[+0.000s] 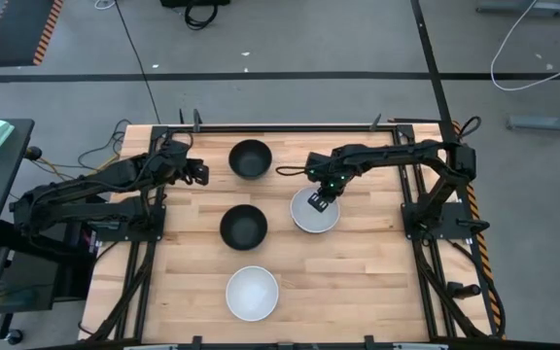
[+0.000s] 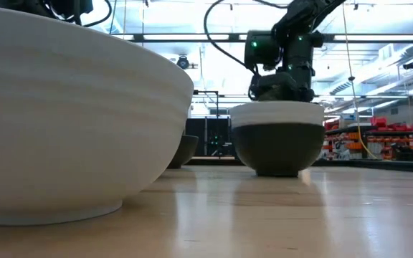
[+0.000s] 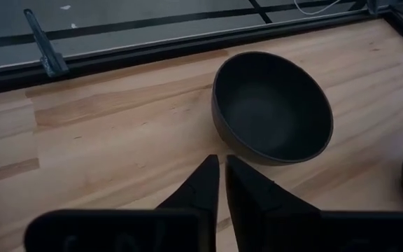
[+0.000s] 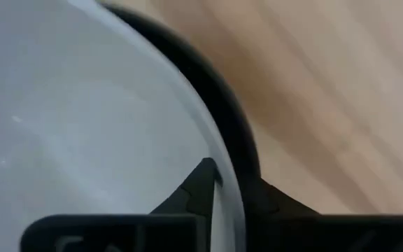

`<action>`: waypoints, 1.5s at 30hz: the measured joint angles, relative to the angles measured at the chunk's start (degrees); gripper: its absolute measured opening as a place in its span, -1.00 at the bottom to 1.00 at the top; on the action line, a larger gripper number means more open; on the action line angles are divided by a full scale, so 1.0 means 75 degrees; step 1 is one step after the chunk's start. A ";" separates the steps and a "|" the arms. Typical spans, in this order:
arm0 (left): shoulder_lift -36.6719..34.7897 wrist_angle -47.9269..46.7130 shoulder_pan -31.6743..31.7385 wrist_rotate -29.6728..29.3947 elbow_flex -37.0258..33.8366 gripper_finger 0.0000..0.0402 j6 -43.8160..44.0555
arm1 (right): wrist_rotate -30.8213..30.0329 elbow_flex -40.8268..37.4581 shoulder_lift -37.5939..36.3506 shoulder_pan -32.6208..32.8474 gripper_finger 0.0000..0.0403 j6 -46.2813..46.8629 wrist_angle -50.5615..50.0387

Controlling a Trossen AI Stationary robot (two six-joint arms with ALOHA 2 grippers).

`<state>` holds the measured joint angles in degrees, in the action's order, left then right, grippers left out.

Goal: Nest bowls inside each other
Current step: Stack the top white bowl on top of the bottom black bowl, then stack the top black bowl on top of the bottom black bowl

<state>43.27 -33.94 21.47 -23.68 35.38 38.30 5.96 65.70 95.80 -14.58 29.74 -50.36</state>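
Observation:
A white bowl (image 1: 324,219) sits nested in a black bowl (image 2: 278,147) right of the table's middle; its rim band (image 2: 278,113) stands above the black one. My right gripper (image 1: 319,202) is shut on that white bowl's far rim. A second black bowl (image 1: 251,158) stands on its base at the far middle, and a third (image 1: 243,227) at the centre. Another white bowl (image 1: 252,293) stands near the front edge. My left gripper (image 1: 200,173) is shut and empty, hovering left of the far black bowl (image 3: 271,108). My right gripper holds the white bowl's rim (image 4: 226,161) on its far side, coming from above and pointing down. One finger (image 4: 198,185) is inside the white bowl and one outside, next to the black bowl's rim (image 4: 208,77). The white bowl sits upright inside the black bowl, which stands on the table.
A dark metal frame (image 1: 280,126) runs round the wooden table top. The near white bowl (image 2: 70,122) fills the left of the low view. Bare wood (image 1: 358,282) lies at the near right and at the left (image 1: 188,262).

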 joint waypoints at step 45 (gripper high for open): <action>0.3723 0.0565 0.1990 0.2847 0.2695 -0.43 -0.3171 | -0.0212 0.1109 -0.0098 0.0163 -0.42 -0.0499 -0.2174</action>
<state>71.19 -29.70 36.40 -2.33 55.59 14.52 4.37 74.02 95.07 -13.35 25.99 -66.67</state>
